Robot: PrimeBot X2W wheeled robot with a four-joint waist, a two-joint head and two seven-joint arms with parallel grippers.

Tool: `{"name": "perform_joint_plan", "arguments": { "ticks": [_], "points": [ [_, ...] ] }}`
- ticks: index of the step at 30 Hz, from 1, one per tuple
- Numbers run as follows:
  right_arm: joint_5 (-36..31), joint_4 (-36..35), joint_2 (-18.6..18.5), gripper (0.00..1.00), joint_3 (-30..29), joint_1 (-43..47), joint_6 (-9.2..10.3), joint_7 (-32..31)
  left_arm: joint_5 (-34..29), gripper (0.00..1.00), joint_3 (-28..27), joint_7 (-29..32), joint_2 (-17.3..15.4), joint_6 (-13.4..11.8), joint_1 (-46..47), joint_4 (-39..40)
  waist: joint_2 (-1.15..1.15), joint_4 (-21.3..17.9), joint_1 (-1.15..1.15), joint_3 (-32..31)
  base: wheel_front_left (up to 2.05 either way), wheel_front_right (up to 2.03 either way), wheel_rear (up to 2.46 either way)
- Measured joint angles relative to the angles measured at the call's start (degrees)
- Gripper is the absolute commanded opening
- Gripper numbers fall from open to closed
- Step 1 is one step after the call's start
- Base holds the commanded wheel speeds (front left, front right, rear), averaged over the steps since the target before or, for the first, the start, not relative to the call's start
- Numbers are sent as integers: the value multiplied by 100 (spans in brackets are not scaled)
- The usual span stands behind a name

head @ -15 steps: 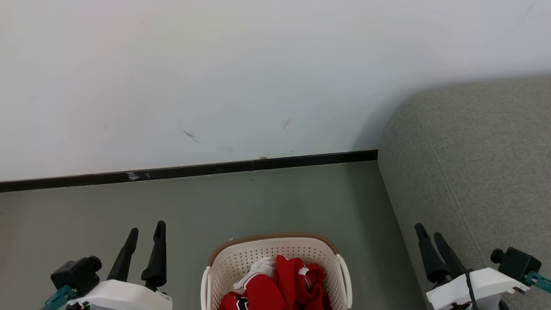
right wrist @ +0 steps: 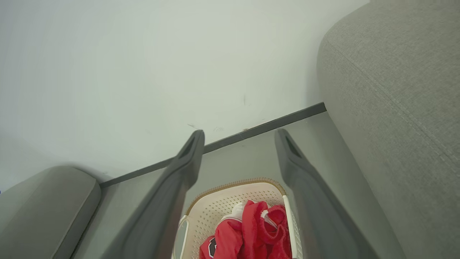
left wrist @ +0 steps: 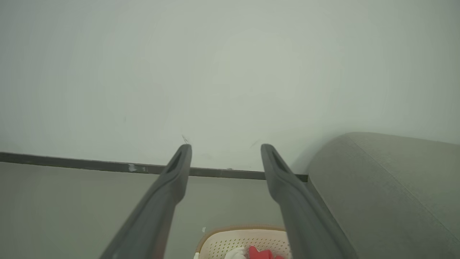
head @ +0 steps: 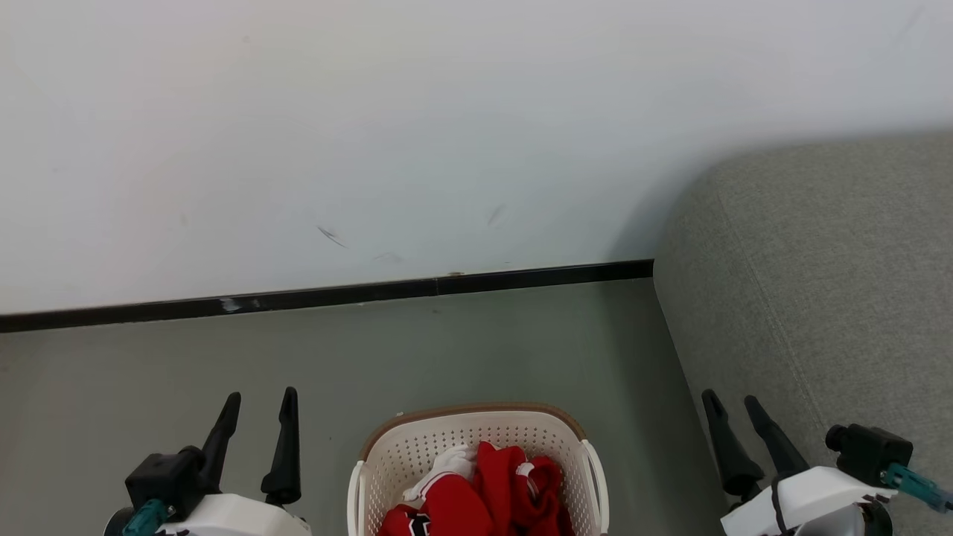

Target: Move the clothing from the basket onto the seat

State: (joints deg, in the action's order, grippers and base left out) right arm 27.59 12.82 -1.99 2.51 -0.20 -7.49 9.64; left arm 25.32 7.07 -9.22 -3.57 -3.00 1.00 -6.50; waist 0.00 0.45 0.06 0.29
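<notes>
Red clothing [head: 488,491] with white trim lies heaped in the cream basket [head: 417,435], which stands on the floor at the bottom middle of the head view. The grey seat [head: 819,283] rises to its right. My left gripper [head: 260,402] hangs open left of the basket with nothing between its fingers. My right gripper [head: 733,406] stands open between the basket and the seat's side, also with nothing in it. The right wrist view looks down on the clothing [right wrist: 255,230] in the basket [right wrist: 215,205], beside the seat [right wrist: 395,90]. In the left wrist view the basket's rim [left wrist: 230,233] sits low between my fingers.
A white wall [head: 372,134] with a black skirting strip [head: 335,294] closes the back. Grey-green floor [head: 186,350] stretches left of the basket. A second grey cushioned piece [right wrist: 43,205] shows at the lower left of the right wrist view.
Both grippers have turned slightly; the left one stayed in place, and the right one shifted very slightly left. The basket and clothing have not moved.
</notes>
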Motion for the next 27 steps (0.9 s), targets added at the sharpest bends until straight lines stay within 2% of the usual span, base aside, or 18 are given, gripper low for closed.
{"name": "perform_joint_plan", "arguments": {
  "ticks": [13,24,27],
  "points": [
    [-1082,-7,-8,100,91,7,0,237,-864,100,89,-276,9,-291,-80,-132,0,12,-2,-94,0,0,0],
    [-2035,32,-14,100,196,109,0,455,-1739,100,129,-504,0,-444,-146,-267,0,37,-3,-197,0,0,0],
    [-2061,35,-14,100,201,112,0,456,-1782,100,129,-505,1,-445,-146,-294,0,37,-3,-212,0,0,0]
  ]
}}
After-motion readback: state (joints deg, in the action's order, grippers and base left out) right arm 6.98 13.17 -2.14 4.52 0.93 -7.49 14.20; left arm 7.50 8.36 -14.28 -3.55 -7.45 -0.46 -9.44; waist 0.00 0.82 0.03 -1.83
